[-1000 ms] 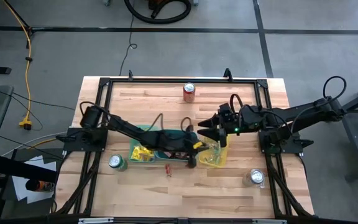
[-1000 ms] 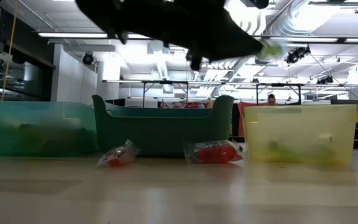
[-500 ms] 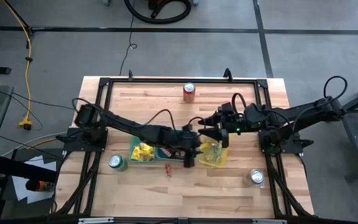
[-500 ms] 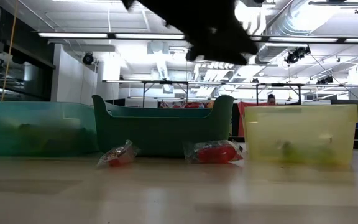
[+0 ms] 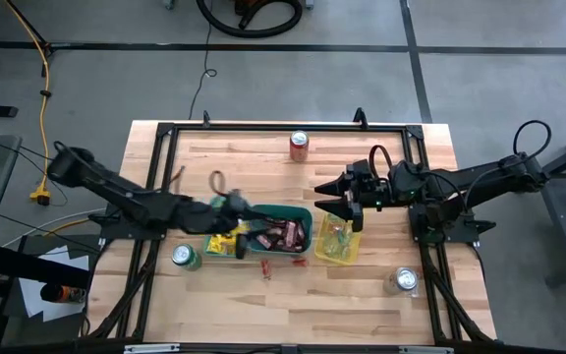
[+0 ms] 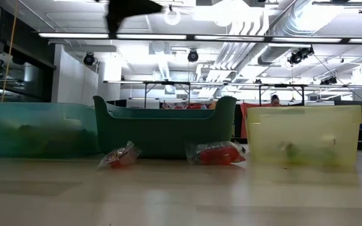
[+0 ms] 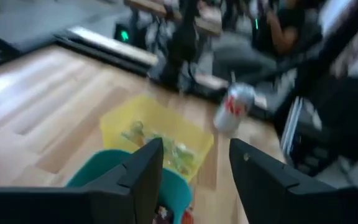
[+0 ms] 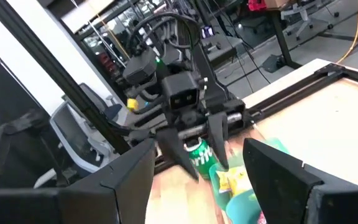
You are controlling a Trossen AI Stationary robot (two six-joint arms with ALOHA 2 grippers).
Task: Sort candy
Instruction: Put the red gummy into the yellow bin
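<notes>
Three bins stand in a row: a light teal bin [image 5: 212, 244] with yellow candy [image 5: 226, 241], a dark teal bin [image 5: 303, 214] with brown-red bars [image 5: 281, 234], and a yellow bin [image 5: 350, 246] with green candy [image 5: 334, 238]. Two red-wrapped candies [image 6: 119, 156] [image 6: 215, 152] lie on the table in front of the dark bin. My left gripper [image 5: 232, 208] hangs open above the bins' left part, with nothing between its fingers [image 7: 148, 174]. My right gripper [image 5: 324, 198] hovers open just beyond the yellow bin's far side, also with nothing in it.
A red can [image 5: 299, 145] stands at the far edge, a green can [image 5: 184, 257] left of the bins, and a silver can [image 5: 404, 280] near the front right. Bare wood lies in front of the bins.
My left gripper has let go of a green candy over the yellow bin, and the candy now lies inside it. The left arm has then drawn back fast toward the table's left edge, rising past the dark teal bin. My right gripper has kept still.
</notes>
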